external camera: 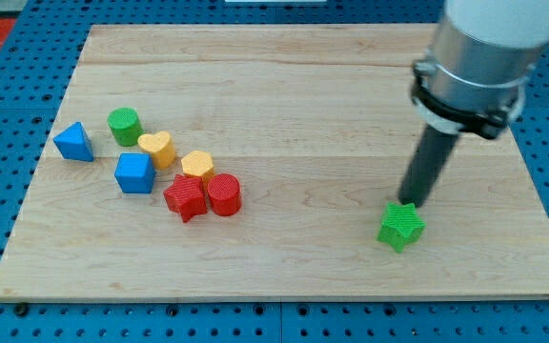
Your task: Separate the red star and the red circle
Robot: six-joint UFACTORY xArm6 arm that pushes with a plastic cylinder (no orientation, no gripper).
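The red star (185, 196) lies left of centre on the wooden board (284, 86), touching the red circle (224, 194) on its right. My tip (411, 202) is far to the view's right of both, right at the top edge of the green star (400, 226). The dark rod rises from there to the arm at the view's upper right.
Next to the red pair are a yellow hexagon-like block (197, 164), a yellow heart (157, 148), a blue cube (134, 172), a green cylinder (124, 125) and a blue triangle (73, 142). Blue perforated table surrounds the board.
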